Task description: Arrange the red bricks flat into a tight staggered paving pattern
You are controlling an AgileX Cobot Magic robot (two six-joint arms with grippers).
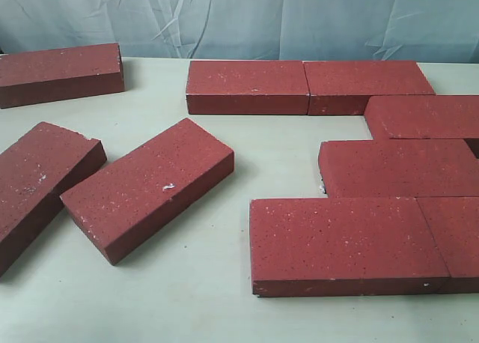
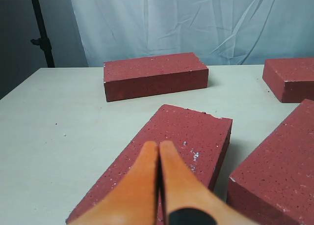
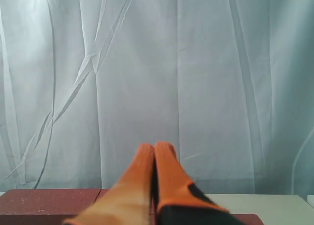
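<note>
Laid bricks [image 1: 344,246]: flat on the right of the surface [image 1: 209,305], with rows touching and joints offset, so the staggered pattern looks partly built.
Laid axis: long sides run left to right across the exterior view.
Loose bricks [image 1: 150,186]: three lie flat on the left, apart from the pattern and likely still to be placed.
Loose axis: the two nearer ones lie diagonally, close beside each other. The back brick [image 1: 60,73] is nearly parallel to the rows.
Left fingers [image 2: 144,173]: pressed together and empty, above the leftmost diagonal brick [image 2: 191,134] and pointing roughly along its length, held still.
Right fingers [image 3: 169,168]: pressed together and empty, aimed at the curtain [image 3: 196,63].
</note>
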